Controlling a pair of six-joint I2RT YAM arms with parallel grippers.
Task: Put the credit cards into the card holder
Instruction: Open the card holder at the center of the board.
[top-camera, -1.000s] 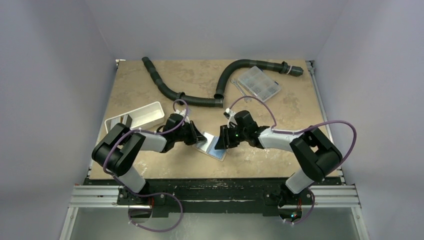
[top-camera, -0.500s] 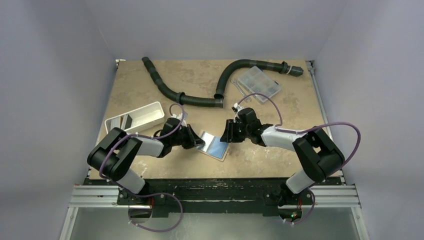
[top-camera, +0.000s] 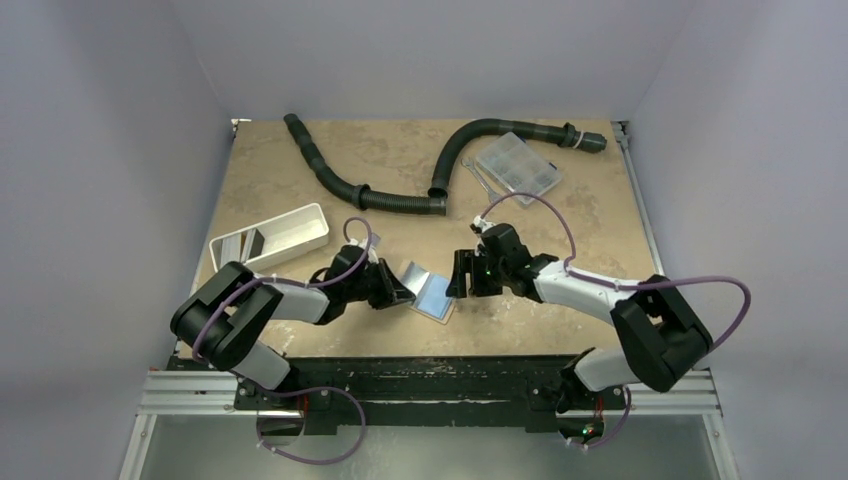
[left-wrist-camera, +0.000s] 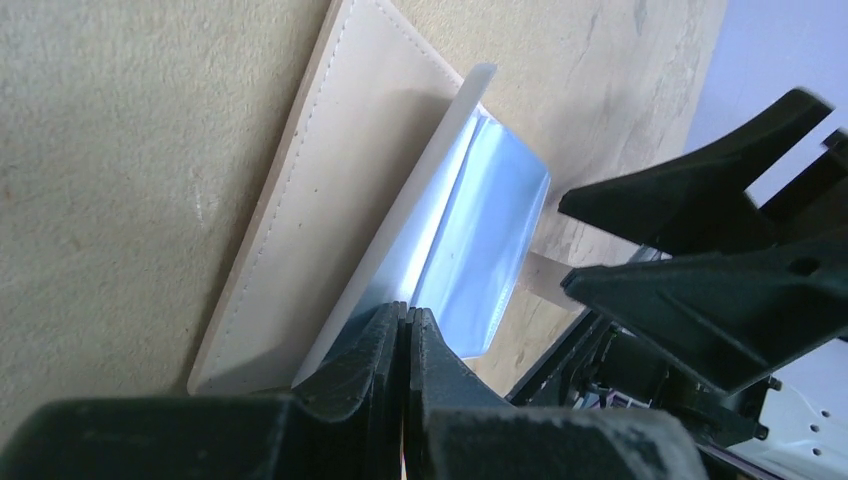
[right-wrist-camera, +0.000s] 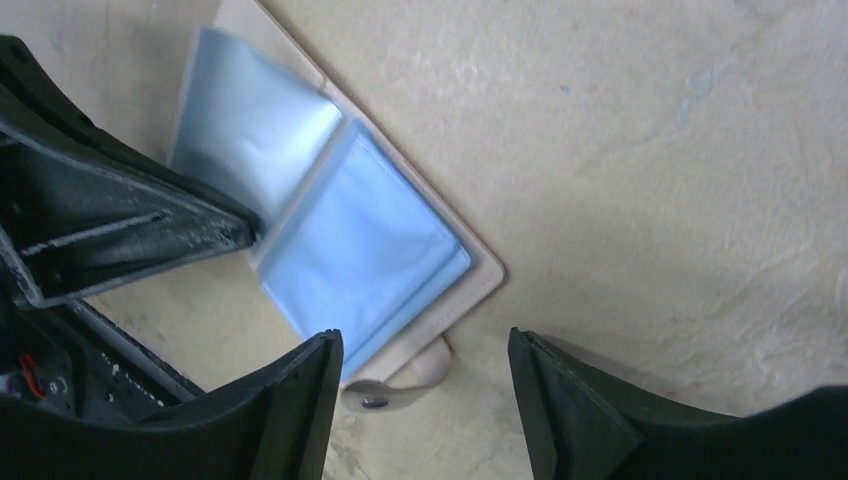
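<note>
No word, number, brand or sign could be read from any of my cameras. The card holder (left-wrist-camera: 330, 200) showed me only a plain tan stitched edge and blue inside pockets, and the clear compartment box (top-camera: 517, 166) at the far side of the table was too small for me to make out any label.

card holder (right-wrist-camera: 340, 250): open on table (right-wrist-camera: 650, 150), blue inside showing | right tool (right-wrist-camera: 422, 345): jaws spread, empty

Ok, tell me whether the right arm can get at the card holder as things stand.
Probably yes. The right gripper hangs open right beside the card holder, nothing between them; the left gripper pinches only its opposite leaf.
</note>
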